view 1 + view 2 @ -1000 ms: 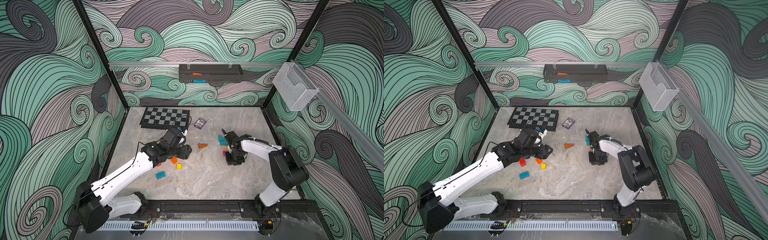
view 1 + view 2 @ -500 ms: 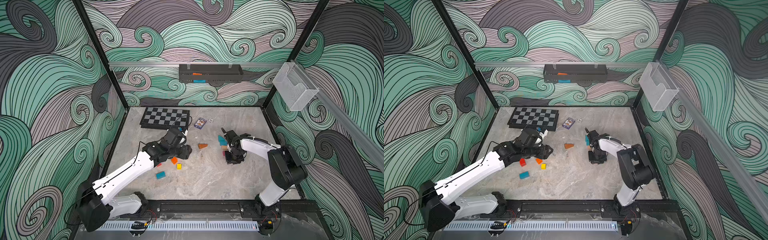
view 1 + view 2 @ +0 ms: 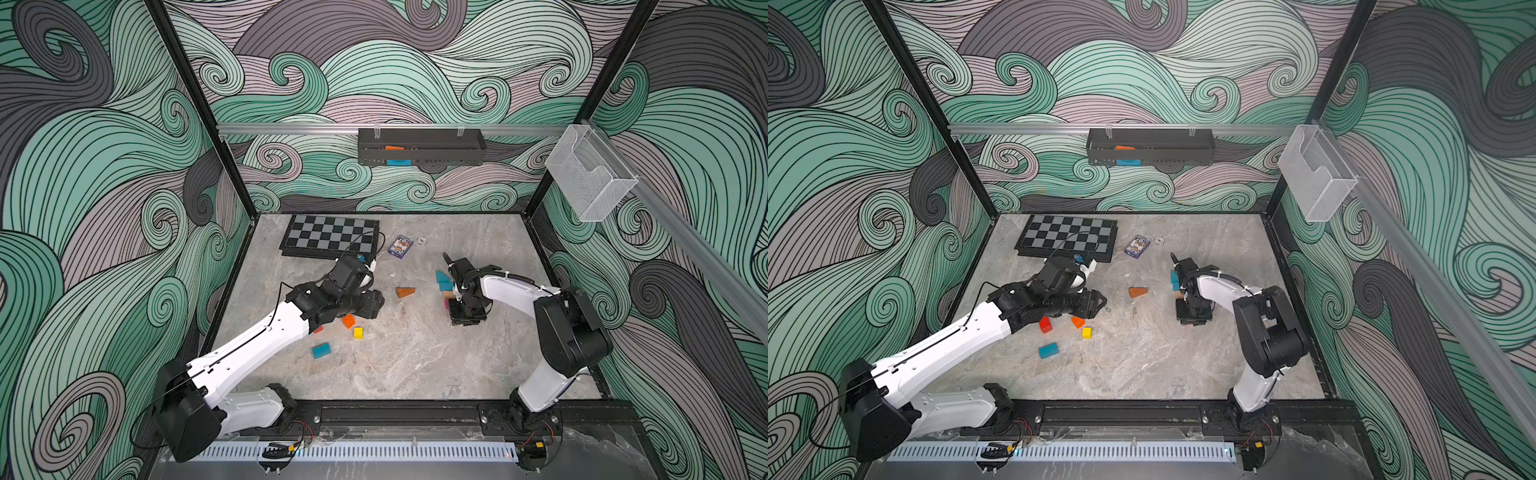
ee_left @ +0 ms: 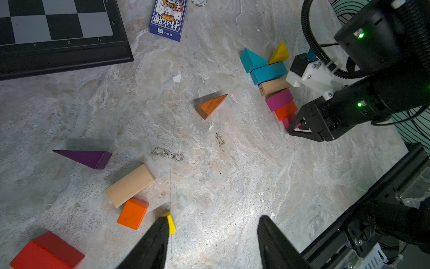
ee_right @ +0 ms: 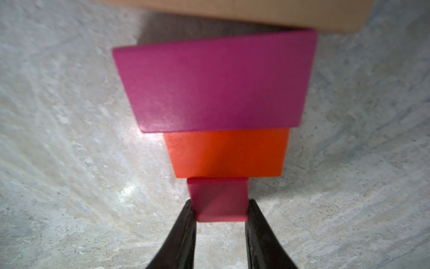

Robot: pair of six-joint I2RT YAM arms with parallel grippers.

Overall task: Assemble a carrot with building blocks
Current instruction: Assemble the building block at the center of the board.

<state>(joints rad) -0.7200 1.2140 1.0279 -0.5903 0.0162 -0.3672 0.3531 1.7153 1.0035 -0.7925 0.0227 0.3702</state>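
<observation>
Bare floor (image 3: 415, 365) fills the lower centre and lower right of both top views, an open lane between the arms. A lone orange wedge (image 3: 405, 292) lies mid-frame, with clear gaps on either side. At centre right, the right gripper (image 5: 220, 209), clamped on the small pink block (image 5: 218, 200), and the right arm (image 3: 511, 286) close off the block row (image 4: 277, 93). Loose blocks (image 3: 348, 321) crowd left of centre beneath the left gripper (image 4: 213, 226), jaws spread. Chessboard (image 3: 330, 239) and card box (image 3: 400, 246) hem the floor's upper left.
</observation>
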